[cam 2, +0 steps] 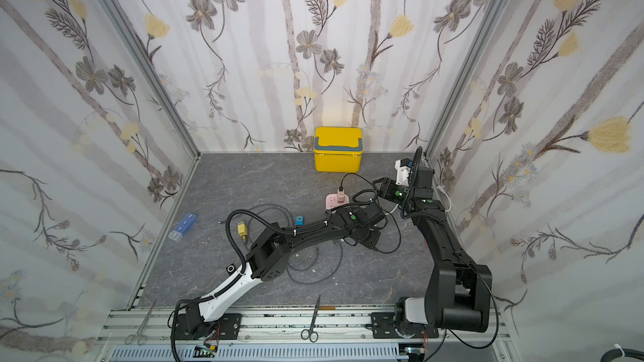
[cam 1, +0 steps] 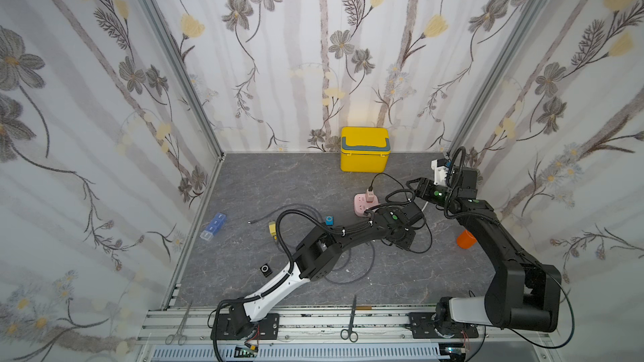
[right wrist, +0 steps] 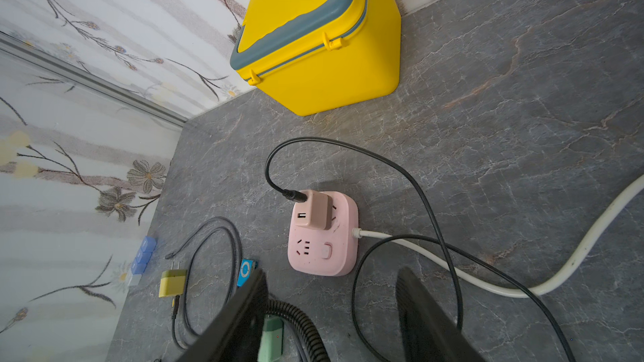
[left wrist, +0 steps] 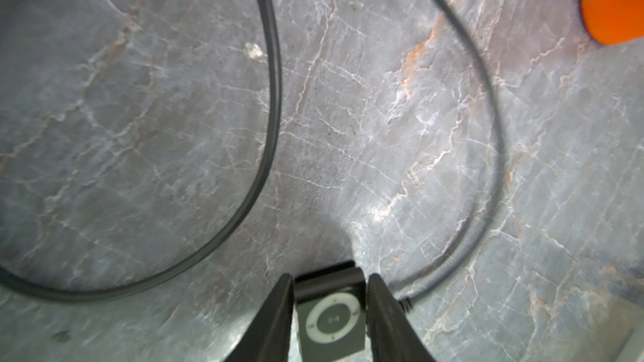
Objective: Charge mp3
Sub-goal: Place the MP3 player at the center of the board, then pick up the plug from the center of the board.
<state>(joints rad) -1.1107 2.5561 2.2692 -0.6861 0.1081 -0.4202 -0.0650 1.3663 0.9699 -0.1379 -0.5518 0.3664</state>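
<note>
Taking the far wall as twelve o'clock, the left gripper [left wrist: 331,278] reaches to about four o'clock of the pink power strip [cam 1: 360,207]. Its fingers press against both sides of a grey mp3 player [left wrist: 331,325], and whether the player rests on the table [left wrist: 174,134] cannot be told. A black cable [left wrist: 495,154] curls past, its ribbed end just beside the player. The right gripper [right wrist: 332,275] hangs at two o'clock of the strip, fingers spread wide around nothing. A tan charger [right wrist: 313,214] sits plugged into the strip. An orange cup [cam 1: 466,238] stands at three o'clock of the left wrist.
</note>
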